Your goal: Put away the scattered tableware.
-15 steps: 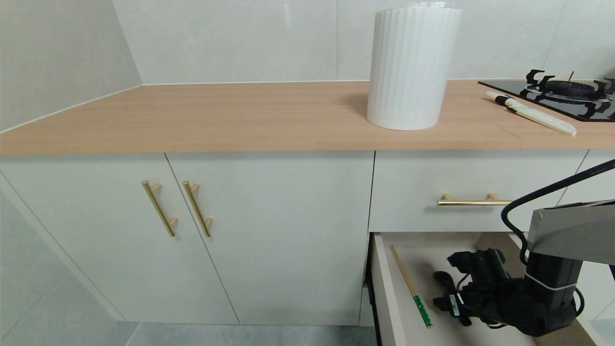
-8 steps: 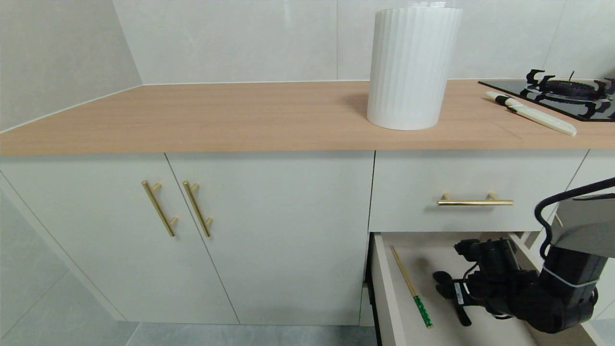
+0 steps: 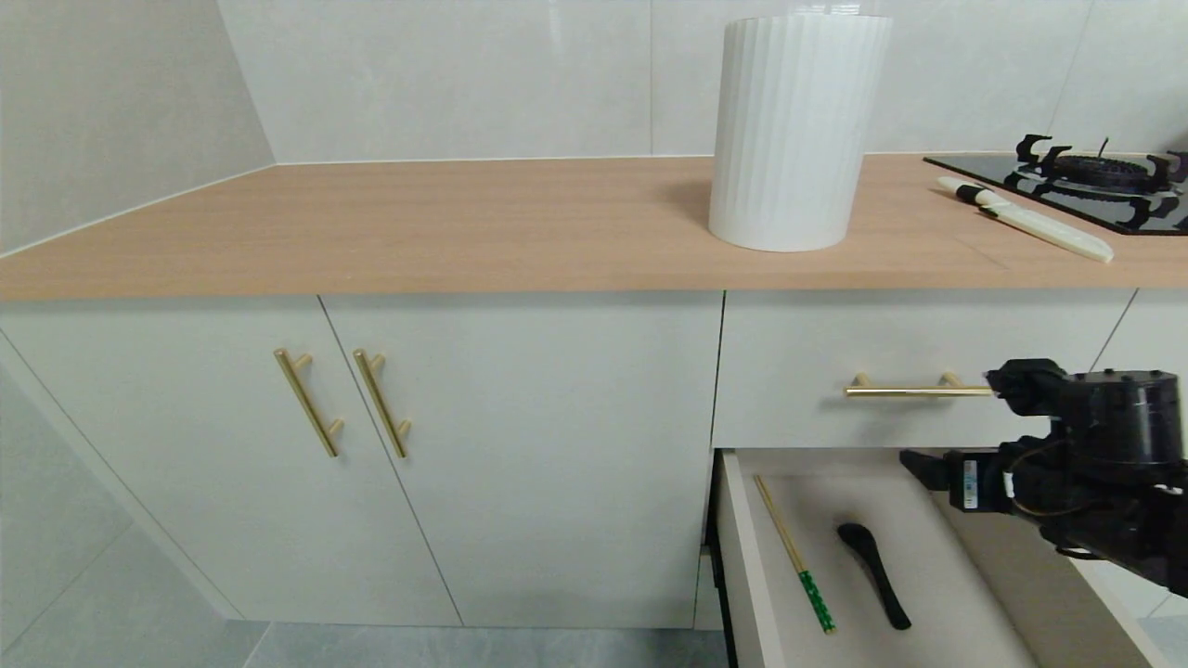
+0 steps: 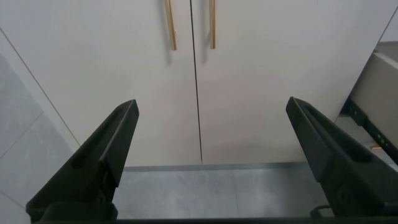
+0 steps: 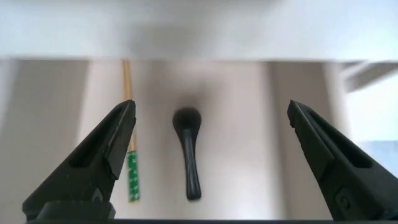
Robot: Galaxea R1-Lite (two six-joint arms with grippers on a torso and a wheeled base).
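A black spoon [image 3: 872, 573] lies flat on the floor of the open lower drawer [image 3: 742, 557], beside a pair of chopsticks with green ends [image 3: 794, 557]. The right wrist view shows the same black spoon [image 5: 189, 155] and chopsticks [image 5: 130, 149] between my right gripper's [image 5: 211, 162] spread fingers. That right gripper [image 3: 965, 431] hangs open above the drawer's right part, level with the upper drawer's handle, holding nothing. My left gripper [image 4: 211, 168] is open and empty in front of the cabinet doors [image 4: 193, 74]. A white knife with a black band [image 3: 1021, 219] rests on the counter by the stove.
A tall white ribbed container [image 3: 794, 130] stands on the wooden counter [image 3: 418, 227]. A black gas stove [image 3: 1086, 186] sits at the far right. The closed upper drawer has a gold handle [image 3: 914, 391]. Two cabinet doors with gold handles [image 3: 343, 404] are at the left.
My right gripper has let go of the black spoon, which now lies in the drawer, and the arm has risen up and to the right, out of the drawer.
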